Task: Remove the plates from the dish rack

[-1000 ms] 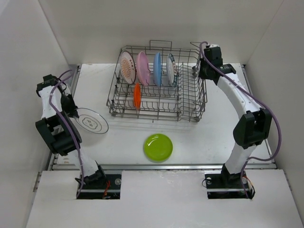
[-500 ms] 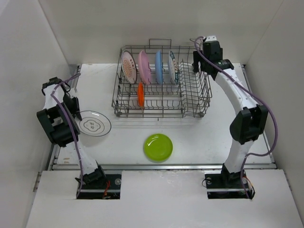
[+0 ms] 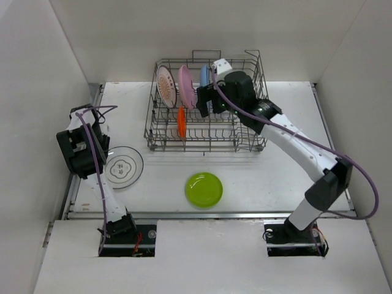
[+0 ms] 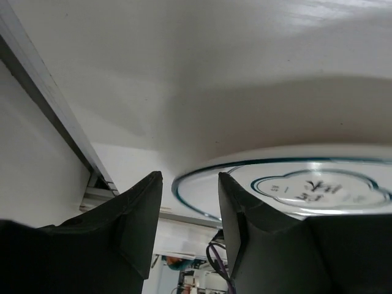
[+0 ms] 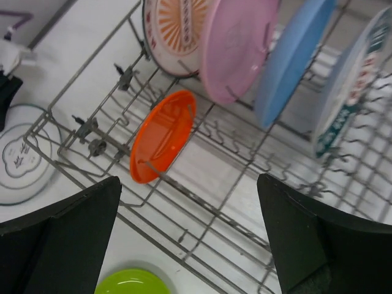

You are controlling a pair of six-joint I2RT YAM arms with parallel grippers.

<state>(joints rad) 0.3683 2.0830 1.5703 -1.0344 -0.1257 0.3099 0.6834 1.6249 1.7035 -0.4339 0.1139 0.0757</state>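
Observation:
The grey wire dish rack [image 3: 248, 131] stands at the back middle. In it stand a red-patterned white plate [image 3: 164, 86], a pink one [image 3: 185, 87], a blue one [image 3: 203, 78] and, lower down, an orange one [image 3: 180, 122]. The right wrist view also shows a teal-lettered plate [image 5: 349, 92]. My right gripper [image 3: 205, 101] hovers wide open over the rack, above the blue plate, holding nothing. A lime green plate [image 3: 204, 189] and a white ringed plate [image 3: 123, 166] lie flat on the table. My left gripper [image 3: 100, 142] is at the ringed plate's left rim [image 4: 184, 187], its jaws apart.
White walls close in the table on the left, back and right. A metal rail [image 3: 208, 214] runs along the near edge. The left arm's purple cable [image 3: 92, 153] loops beside the ringed plate. The rack's raised wire handles [image 3: 207, 55] stick up at the back.
My right gripper let go at the rack's right rear corner, opened wide and swung left over the plates. My left gripper lowered the ringed plate onto the table and its jaws parted.

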